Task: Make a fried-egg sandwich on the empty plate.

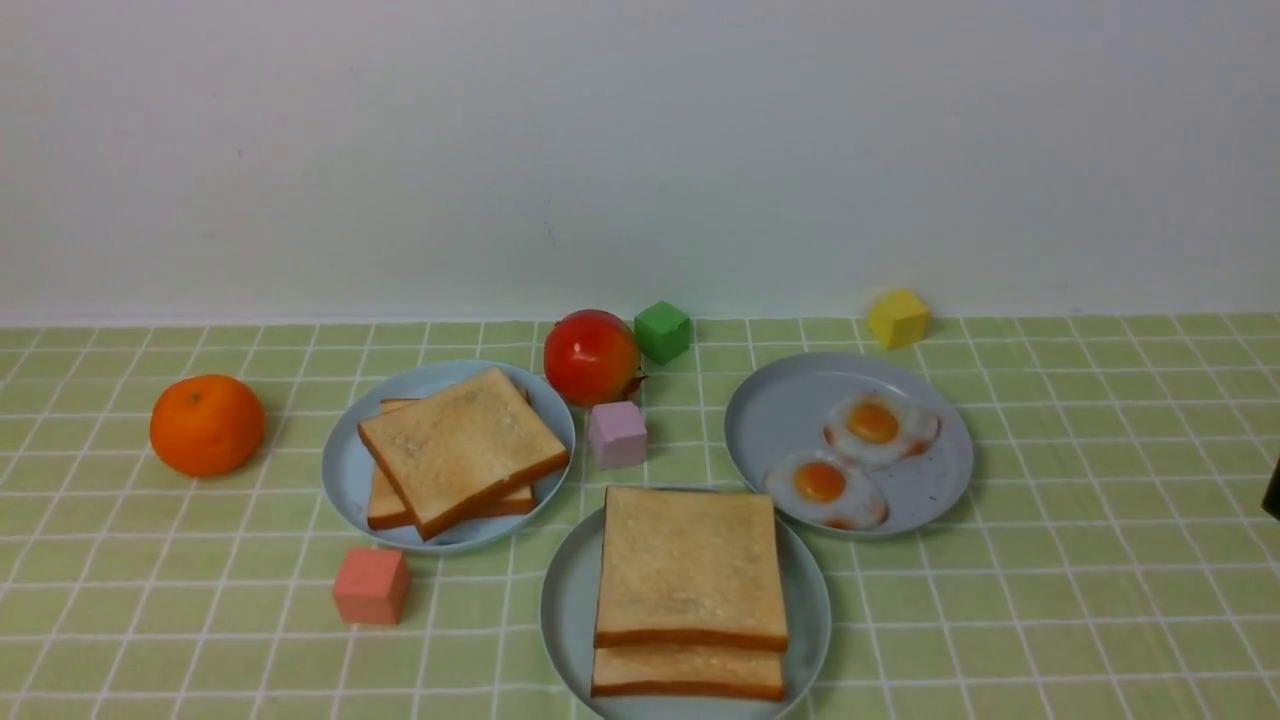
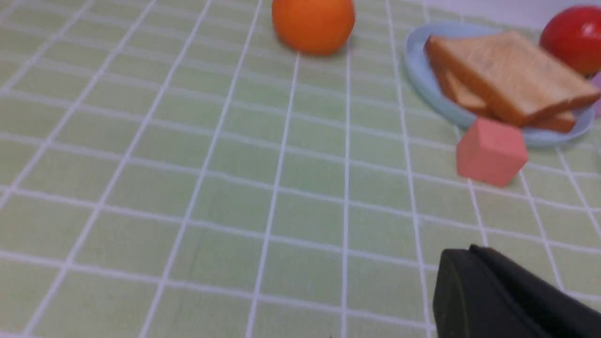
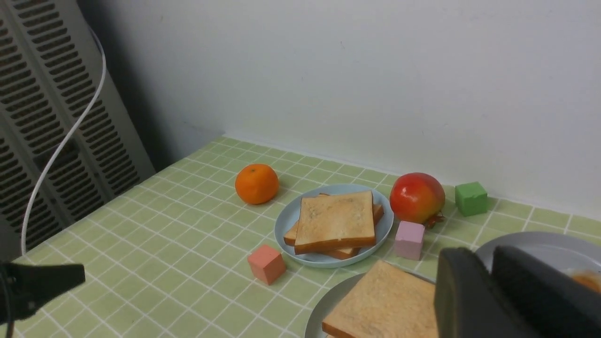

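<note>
Sandwich (image 1: 688, 590): two toast slices stacked on blue-grey plate (image 1: 565, 610), near surface edge; egg not visible between | Handling: likely light, soft, crust-edge hold | Left pincer (image 2: 474, 281): closed, empty | Right pincer (image 3: 488, 281): slightly parted, empty

A pale green checked tablecloth (image 1: 1100, 600) with white grid lines covers the table, and at far left on it sits an orange (image 1: 207, 424), with a salmon-pink cube (image 1: 371, 585) nearer and to its right. Three plates rest directly on the cloth: a blue plate (image 1: 345, 470) left of centre, a greyer plate (image 1: 770, 415) to the right, and a blue-grey plate (image 1: 565, 610) at the near edge. Between the far plates sit a red fruit (image 1: 591, 356), a pale pink cube (image 1: 617, 434) and a green cube (image 1: 662, 332), with a yellow cube (image 1: 898, 318) far right.
</note>
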You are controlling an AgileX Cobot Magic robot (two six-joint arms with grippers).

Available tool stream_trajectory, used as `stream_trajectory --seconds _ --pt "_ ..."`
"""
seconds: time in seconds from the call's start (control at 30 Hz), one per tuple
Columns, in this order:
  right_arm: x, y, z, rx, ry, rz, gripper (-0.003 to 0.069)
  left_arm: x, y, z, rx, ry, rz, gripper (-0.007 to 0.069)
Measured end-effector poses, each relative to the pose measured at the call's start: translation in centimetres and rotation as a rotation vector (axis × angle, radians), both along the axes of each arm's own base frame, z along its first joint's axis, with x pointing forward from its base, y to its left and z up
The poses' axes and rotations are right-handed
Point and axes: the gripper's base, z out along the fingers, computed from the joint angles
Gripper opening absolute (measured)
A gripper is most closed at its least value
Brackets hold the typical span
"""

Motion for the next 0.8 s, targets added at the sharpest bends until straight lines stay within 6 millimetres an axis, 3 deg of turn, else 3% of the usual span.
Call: stream_trajectory --seconds 0.8 --pt "0.01 0.00 -0.04 -0.001 0.001 0.000 0.0139 0.18 -0.33 0.08 -0.011 -0.046 -0.051 -0.0010"
